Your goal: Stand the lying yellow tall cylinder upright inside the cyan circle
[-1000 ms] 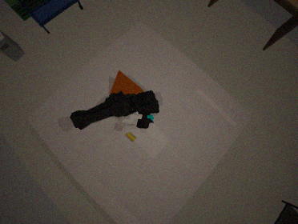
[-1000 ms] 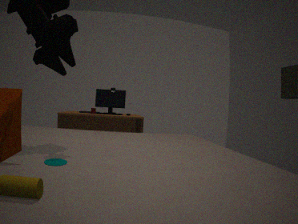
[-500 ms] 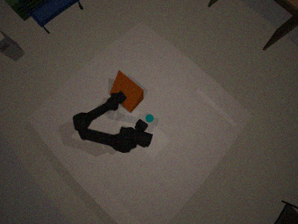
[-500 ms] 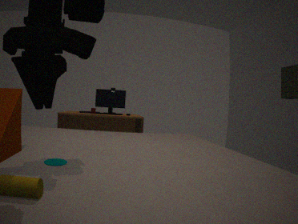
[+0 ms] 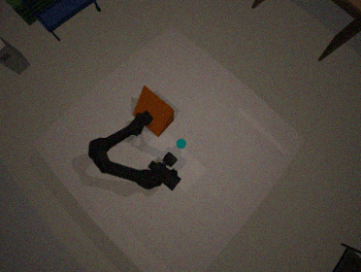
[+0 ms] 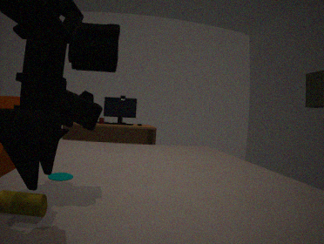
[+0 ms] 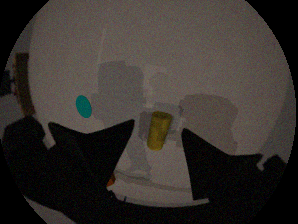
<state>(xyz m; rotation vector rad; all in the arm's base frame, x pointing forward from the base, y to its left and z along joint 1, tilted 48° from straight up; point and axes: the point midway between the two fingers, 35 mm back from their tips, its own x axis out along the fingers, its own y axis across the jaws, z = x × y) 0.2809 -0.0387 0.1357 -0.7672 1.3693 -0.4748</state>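
Note:
The yellow tall cylinder (image 6: 23, 204) (image 7: 159, 131) lies on its side on the floor; in the top view the arm hides nearly all of it. My gripper (image 6: 40, 180) (image 7: 158, 127) is open and points down, with its fingertips a little above the cylinder. In the wrist view the cylinder shows in the gap between the two fingers, with room on both sides, and nothing is held. The flat cyan circle (image 5: 180, 144) (image 6: 60, 176) (image 7: 83, 106) lies beyond the cylinder in the exterior view and left of the fingers in the wrist view. Nothing stands on it.
An orange wedge-shaped block (image 5: 154, 111) (image 6: 6, 162) stands near the arm's base, up and left of the circle in the top view. A desk (image 6: 109, 134) with a monitor (image 6: 120, 108) stands far back. A blue piece of furniture (image 5: 63, 15) is at the top left.

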